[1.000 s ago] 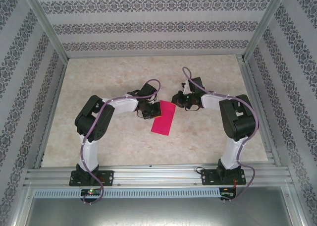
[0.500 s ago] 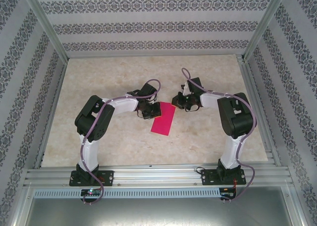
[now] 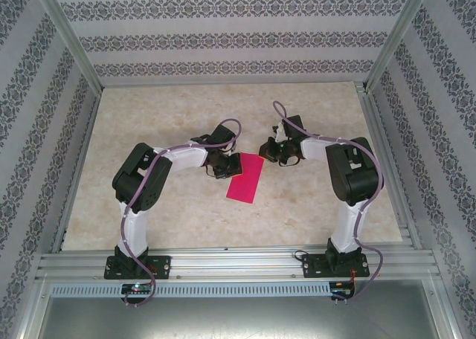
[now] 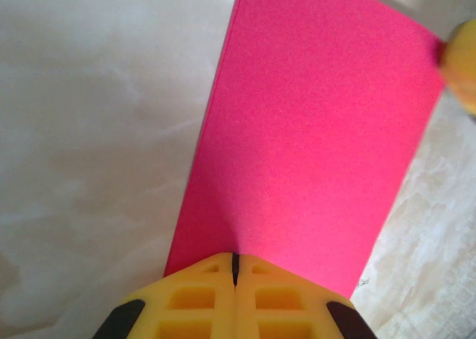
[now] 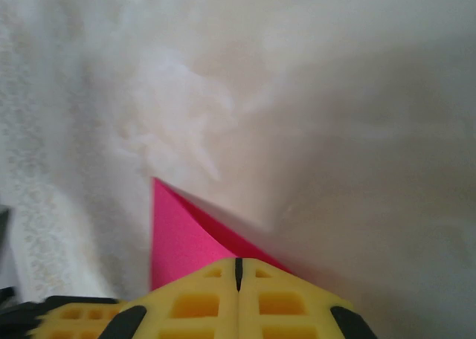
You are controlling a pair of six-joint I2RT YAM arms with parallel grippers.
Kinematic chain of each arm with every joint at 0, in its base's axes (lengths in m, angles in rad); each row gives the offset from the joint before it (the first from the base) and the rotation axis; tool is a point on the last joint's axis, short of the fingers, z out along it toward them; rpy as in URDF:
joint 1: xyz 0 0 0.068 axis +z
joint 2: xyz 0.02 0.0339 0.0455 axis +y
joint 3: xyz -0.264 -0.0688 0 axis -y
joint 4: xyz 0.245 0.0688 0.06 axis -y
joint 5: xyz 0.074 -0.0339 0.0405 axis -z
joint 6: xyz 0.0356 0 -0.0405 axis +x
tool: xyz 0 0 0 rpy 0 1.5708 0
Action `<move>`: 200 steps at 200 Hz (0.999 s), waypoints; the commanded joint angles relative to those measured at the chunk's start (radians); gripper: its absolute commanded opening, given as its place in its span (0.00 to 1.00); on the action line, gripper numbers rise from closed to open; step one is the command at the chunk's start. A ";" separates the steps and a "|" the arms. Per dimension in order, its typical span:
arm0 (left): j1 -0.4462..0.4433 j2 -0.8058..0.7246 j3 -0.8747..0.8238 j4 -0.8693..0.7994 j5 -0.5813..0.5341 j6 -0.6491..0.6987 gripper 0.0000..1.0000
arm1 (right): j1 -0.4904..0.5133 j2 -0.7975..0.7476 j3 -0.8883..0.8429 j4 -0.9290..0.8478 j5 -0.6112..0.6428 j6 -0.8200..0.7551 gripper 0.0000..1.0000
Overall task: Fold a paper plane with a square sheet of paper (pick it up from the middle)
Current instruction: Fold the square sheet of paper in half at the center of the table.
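Pink paper [image 3: 245,179] pinned flat for creasing.
Left gripper [image 4: 235,259] and right gripper [image 5: 238,265], fingers together, press its far end, seemingly steadying the fold.

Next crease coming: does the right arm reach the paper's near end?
Probably yes: nothing covers the near end of the paper; left gripper and right gripper pinch its far end.

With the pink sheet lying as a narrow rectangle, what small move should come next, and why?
Probably the right gripper should lift its corner of the pink sheet slightly and swing it inward to begin a diagonal nose fold. Both grippers are shut: the right one seems to pinch that corner, while the left gripper rests on an edge across the sheet, apparently anchoring it.
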 commanded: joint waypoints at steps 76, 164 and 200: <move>-0.014 0.043 -0.017 -0.115 -0.040 0.017 0.00 | 0.012 -0.117 -0.021 0.001 -0.016 -0.049 0.06; -0.014 0.048 0.000 -0.107 -0.011 0.018 0.00 | 0.035 -0.040 -0.084 0.079 0.038 -0.027 0.05; -0.014 0.047 0.004 -0.116 -0.008 0.026 0.00 | 0.034 0.001 -0.111 0.097 0.071 -0.039 0.04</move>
